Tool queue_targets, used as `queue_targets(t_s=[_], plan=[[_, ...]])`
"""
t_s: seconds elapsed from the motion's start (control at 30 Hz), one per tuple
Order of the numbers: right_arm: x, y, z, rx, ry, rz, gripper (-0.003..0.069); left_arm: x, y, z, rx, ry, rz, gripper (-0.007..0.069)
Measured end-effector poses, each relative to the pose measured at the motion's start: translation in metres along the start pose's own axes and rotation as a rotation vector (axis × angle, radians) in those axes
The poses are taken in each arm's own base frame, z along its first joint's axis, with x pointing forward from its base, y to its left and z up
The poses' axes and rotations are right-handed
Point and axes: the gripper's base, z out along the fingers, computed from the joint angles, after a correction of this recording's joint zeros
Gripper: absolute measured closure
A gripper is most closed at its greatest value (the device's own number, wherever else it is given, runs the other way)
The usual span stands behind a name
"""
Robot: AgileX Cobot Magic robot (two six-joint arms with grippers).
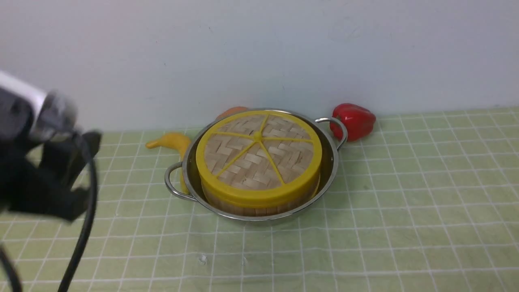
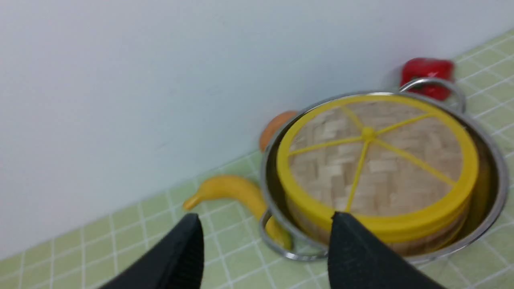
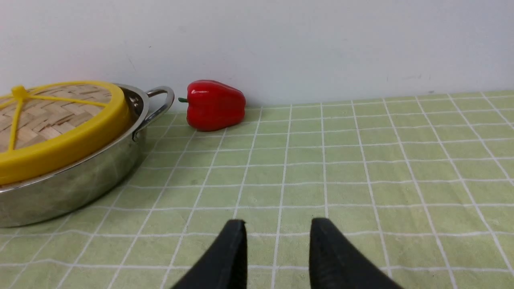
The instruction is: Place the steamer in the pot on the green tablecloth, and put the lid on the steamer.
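With the lid (image 1: 258, 153) seated on the steamer (image 1: 259, 205) inside the pot (image 1: 329, 170) (task apparently complete), the left end effector (image 2: 265, 249), spread and empty, should withdraw clear without nudging the pot's handle, like the right end effector (image 3: 277, 251).

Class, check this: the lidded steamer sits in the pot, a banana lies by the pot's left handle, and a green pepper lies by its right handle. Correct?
Not quite: the pepper is red, as the front view shows. The lid does cover the steamer in the pot, with the banana by the left handle.
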Motion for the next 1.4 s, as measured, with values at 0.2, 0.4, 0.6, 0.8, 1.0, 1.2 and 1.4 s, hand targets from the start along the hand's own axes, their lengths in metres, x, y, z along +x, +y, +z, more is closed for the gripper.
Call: queue_targets(t_s=[0.2, 0.4, 0.6, 0.8, 1.0, 1.2, 1.4], plan=[[0.000, 0.000, 0.000, 0.000, 0.000, 0.000, 0.0419, 0.079, -0.008, -0.028, -0.140, -0.067, -0.066, 0.0260], [0.000, 0.000, 0.000, 0.000, 0.000, 0.002, 0.0417, 0.124, -0.016, -0.039, -0.251, -0.132, -0.092, 0.0279], [0.000, 0.000, 0.000, 0.000, 0.000, 0.002, 0.0417, 0.147, -0.022, -0.038, -0.249, -0.071, -0.132, 0.0281], [0.000, 0.000, 0.000, 0.000, 0.000, 0.002, 0.0417, 0.153, -0.023, -0.036, -0.244, -0.034, -0.129, 0.0281], [0.000, 0.000, 0.000, 0.000, 0.000, 0.002, 0.0417, 0.154, -0.023, -0.036, -0.248, -0.028, -0.119, 0.0281], [0.000, 0.000, 0.000, 0.000, 0.000, 0.002, 0.0417, 0.154, -0.023, -0.036, -0.248, -0.025, -0.118, 0.0281], [0.000, 0.000, 0.000, 0.000, 0.000, 0.002, 0.0417, 0.154, -0.023, -0.036, -0.248, -0.025, -0.117, 0.0281]])
